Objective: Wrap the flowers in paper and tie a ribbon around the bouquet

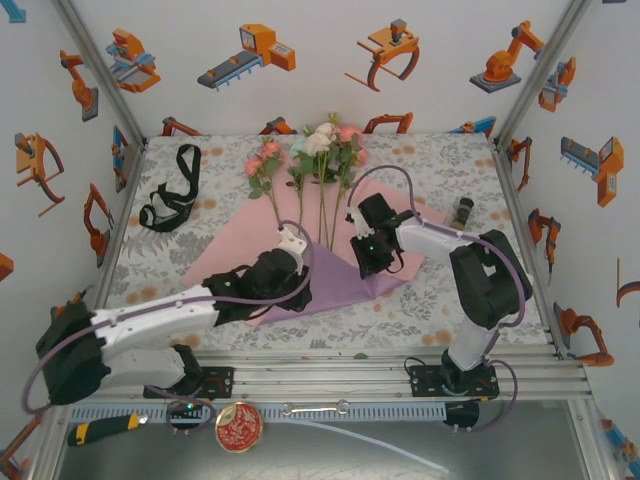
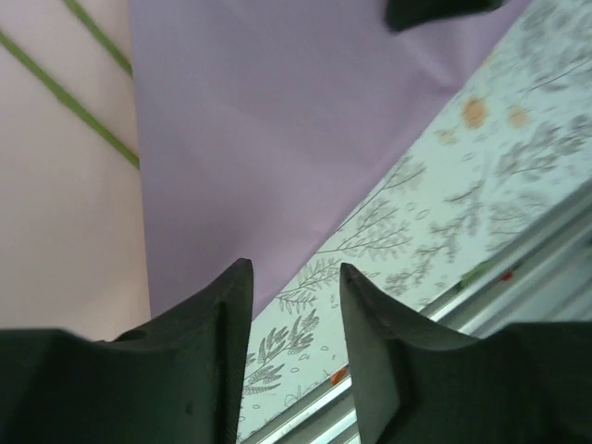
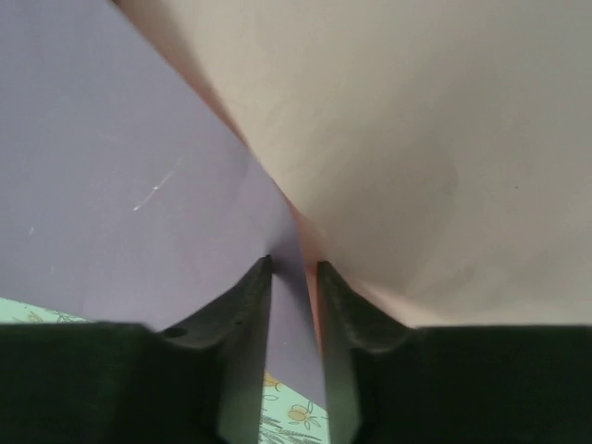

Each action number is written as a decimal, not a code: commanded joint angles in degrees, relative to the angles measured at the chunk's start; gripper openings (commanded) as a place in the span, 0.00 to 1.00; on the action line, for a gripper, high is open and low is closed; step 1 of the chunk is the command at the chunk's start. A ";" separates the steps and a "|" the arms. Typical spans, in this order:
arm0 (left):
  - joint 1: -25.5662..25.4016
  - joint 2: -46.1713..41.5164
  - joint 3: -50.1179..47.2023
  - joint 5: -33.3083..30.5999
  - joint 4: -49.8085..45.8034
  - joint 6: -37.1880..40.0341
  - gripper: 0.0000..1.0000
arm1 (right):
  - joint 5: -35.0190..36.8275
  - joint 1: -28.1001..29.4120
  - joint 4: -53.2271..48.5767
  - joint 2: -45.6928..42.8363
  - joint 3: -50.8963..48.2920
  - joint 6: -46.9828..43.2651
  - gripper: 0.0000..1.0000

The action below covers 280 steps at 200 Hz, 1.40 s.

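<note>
Black fingertips of R gripper [image 3: 294, 266] sit at bottom of right wrist view, jaws only a slit apart. A fold of the paper [image 3: 139, 139] runs straight into that slit, lilac face on left, pink face on right; can't tell if it's pinched or just lying btwn them. L gripper [image 2: 296, 268], in left wrist view, has jaws partway open w/ nothing btwn them, above the lilac paper's edge where it meets the floral tablecloth [image 2: 481, 166]. Two green stems [image 2: 65, 97] cross the pink side at upper left. Top view: paper lies mid-table w/ both grippers over its near half. Flowers [image 1: 320, 150] lie on it, heads past its far edge. Ribbon [image 1: 170, 195] lies bunched at far left, apart from paper.
</note>
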 commanded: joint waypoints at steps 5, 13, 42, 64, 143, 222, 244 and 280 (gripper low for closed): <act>0.00 5.32 0.09 -1.13 0.79 -0.28 0.34 | 2.08 -0.19 -3.52 -4.03 1.19 1.74 0.42; 0.13 6.32 -0.47 -1.17 1.37 -0.63 0.33 | 2.83 -0.18 -4.71 -6.71 0.81 2.69 0.46; 0.52 8.50 -2.32 -3.58 3.19 -2.98 0.31 | 0.83 0.68 -6.41 -19.37 -4.46 11.10 0.48; 0.78 8.67 -3.60 -4.40 5.63 -3.56 0.32 | -0.50 5.66 -3.43 -27.56 -11.23 21.48 0.47; 1.14 10.48 -7.60 -7.29 10.61 -3.45 0.40 | 5.46 11.21 15.32 -17.89 -20.03 40.10 0.41; 1.44 4.34 -10.96 -9.75 10.80 -0.06 0.47 | 14.78 -4.67 4.90 -26.82 -27.31 32.61 0.44; 1.30 -1.80 -8.64 -9.54 5.81 0.41 0.56 | 14.36 -5.55 0.95 -29.30 -25.11 30.95 0.44; -2.00 -12.37 -4.69 -3.97 -3.83 -4.55 0.60 | 13.69 3.48 -0.95 -35.42 -21.96 30.38 0.45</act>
